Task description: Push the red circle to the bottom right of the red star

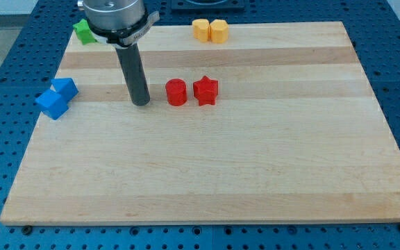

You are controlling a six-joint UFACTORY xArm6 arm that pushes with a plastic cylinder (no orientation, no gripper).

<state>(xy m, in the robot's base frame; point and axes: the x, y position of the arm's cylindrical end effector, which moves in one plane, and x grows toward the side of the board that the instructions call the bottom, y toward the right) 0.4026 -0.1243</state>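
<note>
Standing on the wooden board [207,173], my tip [141,104] sits just to the view's left of the red circle [176,92], near it but with a narrow strip of bare wood showing between the two, so they are apart. There are no jaws on this arm to be released or clenched; it ends in a plain dark rod that holds nothing, and only its lower end meets the table. Taking the red circle as the landmark, the red star [205,90] lies immediately to its right in the view, at about the same height on the board, the two close but apart. So the circle is at the star's left, not at its bottom right. Up and to the right of the red circle, near the board's top edge, two yellow blocks [210,30] sit side by side, pressed together; their exact shapes are hard to make out. Far up and to the left of the circle, a green block [84,32] rests at the board's top left corner, partly hidden behind the arm's body. Well to the left of the circle, past my tip, two blue blocks [57,98] sit together at the board's left edge.
</note>
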